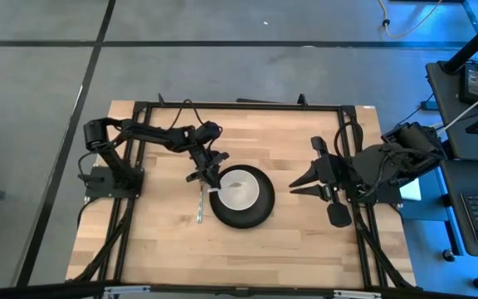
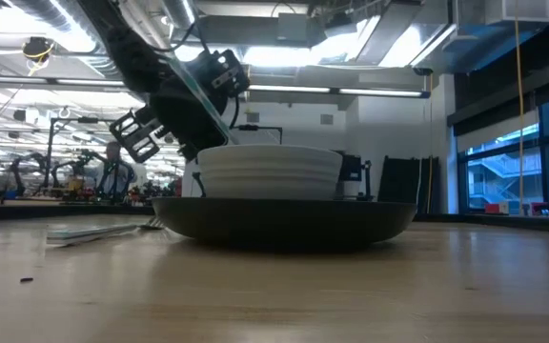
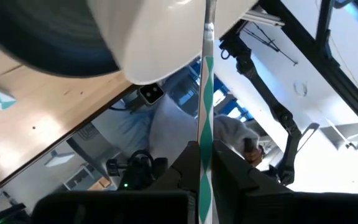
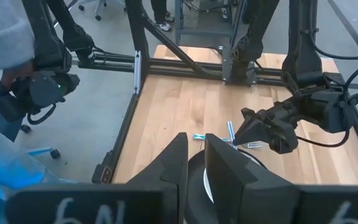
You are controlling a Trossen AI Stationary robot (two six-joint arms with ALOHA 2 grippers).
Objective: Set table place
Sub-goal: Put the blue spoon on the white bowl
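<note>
A white bowl [image 1: 239,191] stands on a black plate [image 1: 247,218] at the middle of the light wood table [image 1: 305,249]. My left gripper [image 1: 212,176] is at the bowl's left rim, shut on a thin metal utensil [image 2: 205,95] with a teal-and-white handle that slants down into the bowl. Another utensil [image 1: 199,208] lies flat on the table left of the plate. My right gripper [image 1: 294,186] waits right of the plate, pointing at it, slightly open and empty. My left gripper pinches the utensil's handle [image 3: 204,146] between its two fingers, the handle running out lengthwise past the fingertips. The fingers come slanting down from the table's far left. The utensil is tilted, and its lower end [image 2: 225,133] goes behind the bowl's rim, where it is hidden.
Bare wood lies toward the near edge and right of the plate. Black frame posts [image 1: 351,133] stand along the far and side edges. In the right wrist view a person's grey sleeve [image 4: 5,31] shows beyond the table.
</note>
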